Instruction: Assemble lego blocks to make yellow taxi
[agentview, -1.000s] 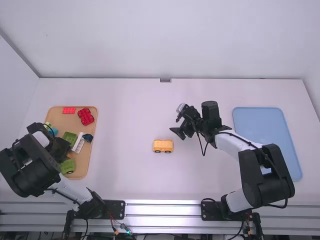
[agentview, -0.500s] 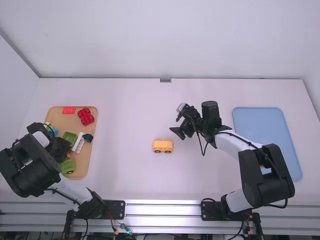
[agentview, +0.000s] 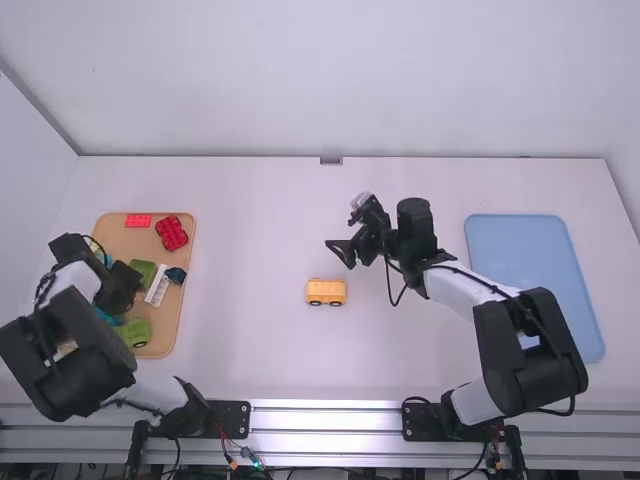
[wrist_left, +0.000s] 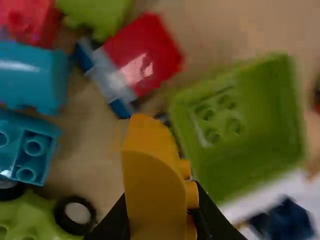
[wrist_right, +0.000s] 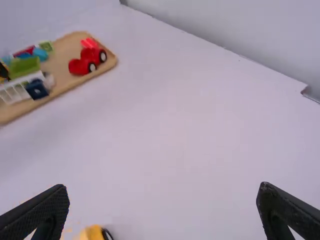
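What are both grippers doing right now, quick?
Left gripper: closed on a yellow block, over the wooden tray.
Right gripper: open, holding nothing.

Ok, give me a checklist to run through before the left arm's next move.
1. Left claw gripping the yellow block: ok.
2. Yellow block lifted clear of the pieces around it: cannot tell.
3. Yellow block over the yellow wheeled piece: not ok, it is at the wooden tray.
4. Yellow wheeled piece standing on its wheels: ok.
5. Right claw open and empty: ok.
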